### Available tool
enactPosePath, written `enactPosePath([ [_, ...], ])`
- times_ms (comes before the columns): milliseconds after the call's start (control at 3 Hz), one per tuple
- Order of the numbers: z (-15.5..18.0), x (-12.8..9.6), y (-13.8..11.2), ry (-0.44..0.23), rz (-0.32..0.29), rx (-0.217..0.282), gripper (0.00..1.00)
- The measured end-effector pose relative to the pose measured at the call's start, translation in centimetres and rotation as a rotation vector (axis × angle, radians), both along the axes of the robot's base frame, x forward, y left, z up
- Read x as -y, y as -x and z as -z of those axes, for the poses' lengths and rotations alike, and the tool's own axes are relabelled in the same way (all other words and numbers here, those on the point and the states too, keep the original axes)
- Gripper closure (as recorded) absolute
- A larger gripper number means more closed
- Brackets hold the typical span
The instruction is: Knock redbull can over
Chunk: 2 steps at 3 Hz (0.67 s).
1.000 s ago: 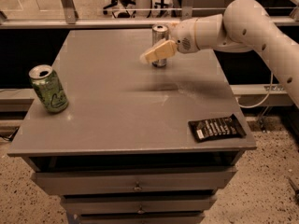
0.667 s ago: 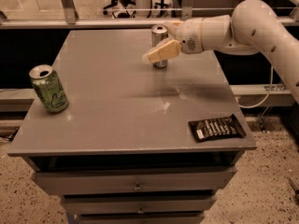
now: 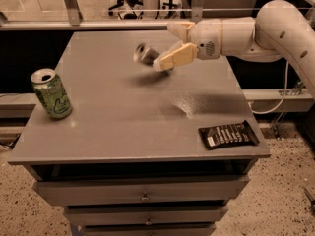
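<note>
Silver redbull can (image 3: 145,53), upright a moment ago, now tips leftward at upper centre; my gripper (image 3: 173,43), fingers apart, sits just right of it. I judge the knock landed.

Grey table (image 3: 123,122) bears green can (image 3: 51,95), dark wrapper (image 3: 229,134), tilted redbull can (image 3: 146,54); gripper (image 3: 165,45) above.

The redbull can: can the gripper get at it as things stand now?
Probably yes. The gripper is right beside the tilted redbull can, fingers open, nothing between them; the green can stands far off.
</note>
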<state>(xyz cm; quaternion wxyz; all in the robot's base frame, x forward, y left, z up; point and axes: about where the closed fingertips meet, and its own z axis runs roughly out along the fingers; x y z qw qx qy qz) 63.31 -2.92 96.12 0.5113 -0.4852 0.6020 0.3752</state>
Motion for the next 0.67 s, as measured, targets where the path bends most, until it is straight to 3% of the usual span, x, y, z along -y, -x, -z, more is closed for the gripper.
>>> enactPosePath([
  [333,-0.99,-0.27,1.64,-0.032,-0.044,0.003,0.00],
  [667,-0.73,0.36,1.17,-0.027,-0.025,0.003,0.00],
])
